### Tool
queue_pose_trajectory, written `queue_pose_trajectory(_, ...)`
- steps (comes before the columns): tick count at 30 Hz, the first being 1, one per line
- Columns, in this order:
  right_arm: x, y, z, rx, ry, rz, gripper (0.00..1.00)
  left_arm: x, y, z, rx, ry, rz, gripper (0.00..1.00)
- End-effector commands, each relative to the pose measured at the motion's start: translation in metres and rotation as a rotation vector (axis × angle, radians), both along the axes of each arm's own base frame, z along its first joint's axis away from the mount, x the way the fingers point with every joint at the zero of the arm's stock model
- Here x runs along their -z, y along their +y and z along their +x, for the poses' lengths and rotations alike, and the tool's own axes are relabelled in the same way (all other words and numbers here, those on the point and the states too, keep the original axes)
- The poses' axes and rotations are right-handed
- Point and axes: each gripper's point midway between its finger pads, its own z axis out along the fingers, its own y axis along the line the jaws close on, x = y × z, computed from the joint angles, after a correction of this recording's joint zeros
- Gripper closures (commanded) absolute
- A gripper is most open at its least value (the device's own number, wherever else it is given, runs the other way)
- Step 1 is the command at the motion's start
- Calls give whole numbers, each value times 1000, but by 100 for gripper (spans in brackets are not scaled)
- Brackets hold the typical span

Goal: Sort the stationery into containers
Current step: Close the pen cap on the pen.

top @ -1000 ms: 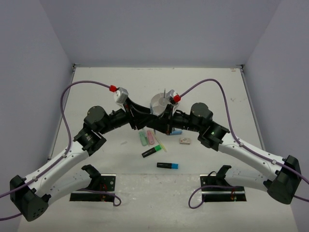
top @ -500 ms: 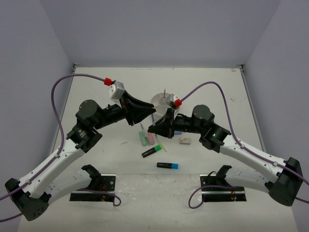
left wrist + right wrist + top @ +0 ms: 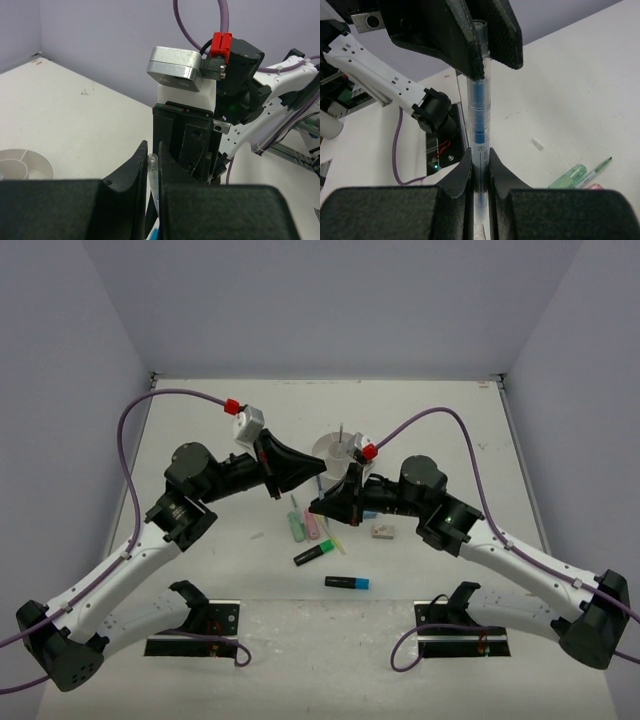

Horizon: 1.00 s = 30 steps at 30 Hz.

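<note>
One blue pen [image 3: 479, 125] is clamped by two grippers: the left gripper [image 3: 152, 150] at one end, the right gripper [image 3: 480, 156] at the other. One green highlighter [image 3: 314, 556], one blue highlighter [image 3: 347, 582] and one eraser [image 3: 382, 531] are seen lying loose.

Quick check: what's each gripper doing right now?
Left gripper: shut on the blue pen.
Right gripper: shut on the same pen.

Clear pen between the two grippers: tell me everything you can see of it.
The clear pen is a thin, transparent plastic barrel with a blue ink core and small print near one end. It is held off the table: the right gripper pinches one end, the left gripper the other. Nothing else touches it.
</note>
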Motion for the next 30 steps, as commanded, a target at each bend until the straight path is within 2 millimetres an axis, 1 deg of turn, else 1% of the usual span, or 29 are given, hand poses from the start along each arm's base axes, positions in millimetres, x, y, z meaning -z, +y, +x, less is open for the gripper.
queue_pose_trajectory(1,-104,-8,23,145,-164,207,100,48,-6,-6,52,146,55,100)
queue_pose_trajectory(2,-119,-11,28,165,-181,230,100,50,-6,-6,52,151,51,100)
queue_pose_trajectory(3,-137,-13,36,180,-196,255,100,62,-7,-6,51,189,55,100)
queue_pose_trajectory(5,-163,-17,43,164,-209,297,100,77,-8,-9,50,240,64,100)
queue_pose_trajectory(6,-176,-19,46,162,-219,322,100,85,-10,-13,64,252,73,100)
queue_pose_trajectory(7,-194,-23,48,175,-246,344,100,94,-13,-21,83,260,85,100)
queue_pose_trajectory(8,-206,-25,50,182,-263,356,100,101,-16,-28,96,265,94,100)
queue_pose_trajectory(9,-209,-23,53,179,-264,351,100,104,-18,-32,96,266,97,100)
queue_pose_trajectory(10,-225,-25,53,177,-288,366,100,112,-19,-35,97,279,107,100)
queue_pose_trajectory(12,-216,-15,60,158,-282,325,100,116,-19,-35,92,283,114,100)
queue_pose_trajectory(13,-209,-11,62,143,-283,303,100,112,-19,-32,77,266,112,100)
queue_pose_trajectory(14,-194,-6,63,123,-277,271,100,106,-16,-27,44,241,115,100)
queue_pose_trajectory(16,-150,7,65,72,-236,190,100,96,-11,-17,-17,199,140,100)
queue_pose_trajectory(17,-128,13,65,58,-215,154,100,83,-10,-15,-23,180,141,100)
queue_pose_trajectory(18,-104,22,66,37,-189,118,100,68,-12,-15,-9,133,141,100)
queue_pose_trajectory(19,-84,29,67,22,-163,89,100,53,-15,-15,5,96,137,100)
queue_pose_trajectory(21,-54,37,66,9,-99,63,100,26,-22,-17,48,48,122,100)
queue_pose_trajectory(22,-49,38,67,15,-86,63,100,21,-25,-14,55,45,126,100)
queue_pose_trajectory(23,-47,37,72,46,-86,67,100,2,-25,-12,38,16,101,100)
queue_pose_trajectory(24,-41,32,76,73,-78,58,100,3,-22,-8,13,25,124,100)
queue_pose_trajectory(26,-35,23,89,132,-61,49,100,-7,-13,7,-95,8,123,99)
queue_pose_trajectory(27,-30,15,98,168,-50,43,100,-10,-5,13,-153,9,125,93)
queue_pose_trajectory(28,-23,3,111,226,-28,35,100,-14,6,20,-230,13,123,83)
queue_pose_trajectory(29,-18,-3,119,271,-26,26,100,-17,14,26,-291,19,119,72)
queue_pose_trajectory(30,-11,-10,130,332,-20,4,100,-20,31,41,-426,41,110,41)
